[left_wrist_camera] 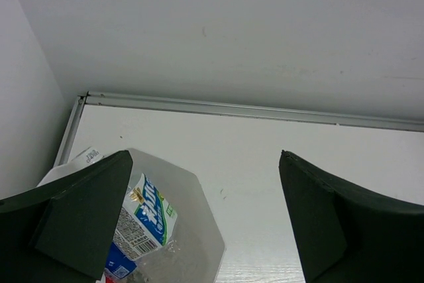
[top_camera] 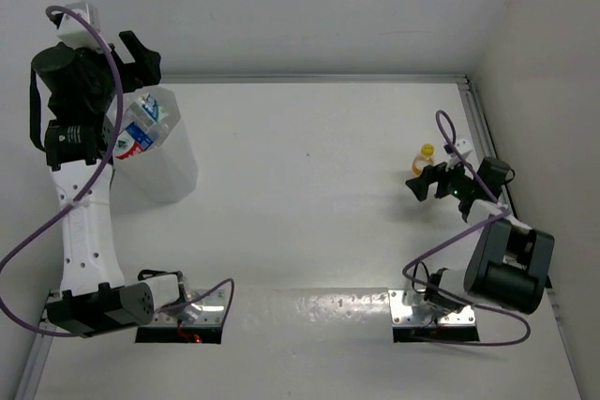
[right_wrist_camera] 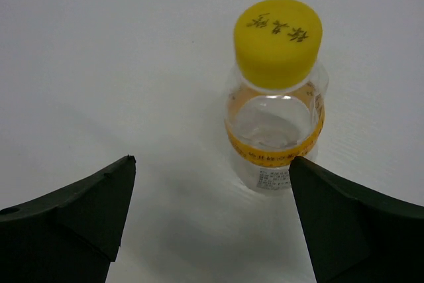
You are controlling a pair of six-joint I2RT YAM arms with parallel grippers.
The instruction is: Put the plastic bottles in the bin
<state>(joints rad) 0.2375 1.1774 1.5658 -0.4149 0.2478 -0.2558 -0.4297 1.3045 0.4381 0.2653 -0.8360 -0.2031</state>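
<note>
Bottle with yellow cap (right_wrist_camera: 275,97) just ahead of open right claw (right_wrist_camera: 212,161), left claw (left_wrist_camera: 205,157) open above bin (left_wrist_camera: 193,198)

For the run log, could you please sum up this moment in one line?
left gripper: open, above bin | right gripper: open, facing upright yellow-capped bottle | bin: holds labelled bottles

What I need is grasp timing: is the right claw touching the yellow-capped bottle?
Cannot tell. In the right wrist view one finger of the open right claw overlaps the yellow-capped bottle, hiding any gap; the other stands clear.
</note>
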